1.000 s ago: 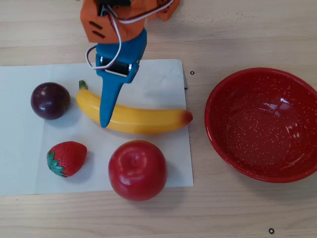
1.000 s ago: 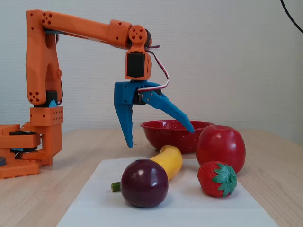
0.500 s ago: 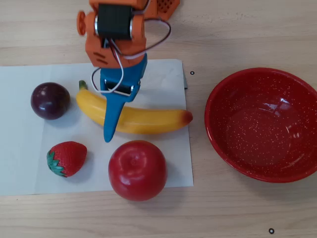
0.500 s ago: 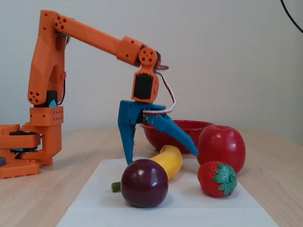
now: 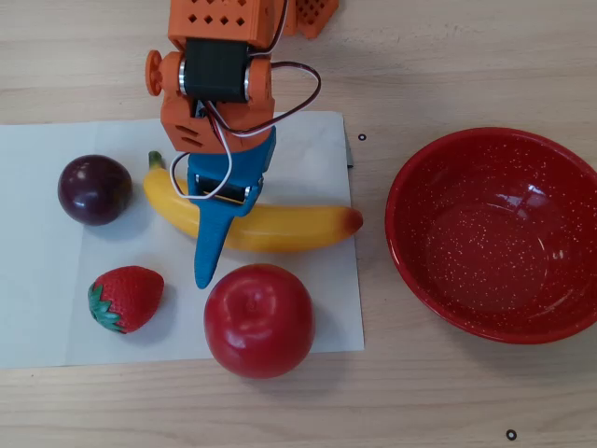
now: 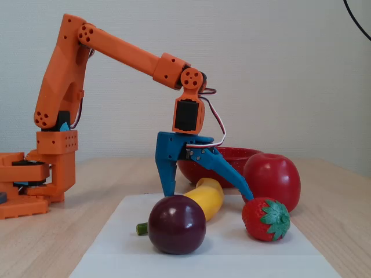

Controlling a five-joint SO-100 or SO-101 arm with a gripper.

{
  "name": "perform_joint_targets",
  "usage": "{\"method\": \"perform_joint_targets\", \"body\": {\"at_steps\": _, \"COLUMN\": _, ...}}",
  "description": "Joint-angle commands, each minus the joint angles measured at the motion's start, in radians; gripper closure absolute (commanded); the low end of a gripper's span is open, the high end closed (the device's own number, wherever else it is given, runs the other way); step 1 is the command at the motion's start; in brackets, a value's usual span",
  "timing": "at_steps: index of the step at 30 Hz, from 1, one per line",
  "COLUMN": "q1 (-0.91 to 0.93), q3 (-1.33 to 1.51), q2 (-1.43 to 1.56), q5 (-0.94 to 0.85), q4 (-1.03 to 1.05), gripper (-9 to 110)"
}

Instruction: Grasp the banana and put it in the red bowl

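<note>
The yellow banana (image 5: 289, 229) lies on a white paper sheet (image 5: 37, 308), its green stem toward the left and its reddish tip toward the right in the overhead view. It also shows in the fixed view (image 6: 210, 197). My gripper (image 5: 210, 219) is open and lowered over the banana's left half, one blue finger on each side of it. In the fixed view the gripper (image 6: 207, 196) straddles the banana, which still rests on the paper. The red speckled bowl (image 5: 494, 233) stands empty to the right of the paper and shows behind the gripper in the fixed view (image 6: 232, 153).
A dark plum (image 5: 94, 189) lies left of the banana's stem. A strawberry (image 5: 126, 298) and a red apple (image 5: 258, 319) lie in front of the banana, close to the long finger. The arm's orange base (image 6: 35, 179) stands at the left in the fixed view.
</note>
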Motion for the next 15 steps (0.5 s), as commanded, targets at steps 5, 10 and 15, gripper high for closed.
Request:
{"method": "perform_joint_targets", "body": {"at_steps": 5, "q1": 0.005, "q3": -0.069, "q2": 0.037, "q5": 0.003, "q4": -0.025, "gripper": 56}}
{"method": "perform_joint_targets", "body": {"at_steps": 10, "q1": -0.018, "q3": -0.075, "q2": 0.049, "q5": 0.006, "q4": -0.011, "gripper": 73}}
{"method": "perform_joint_targets", "body": {"at_steps": 15, "q1": -0.043, "q3": -0.078, "q2": 0.069, "q5": 0.012, "q4": 0.014, "gripper": 91}}
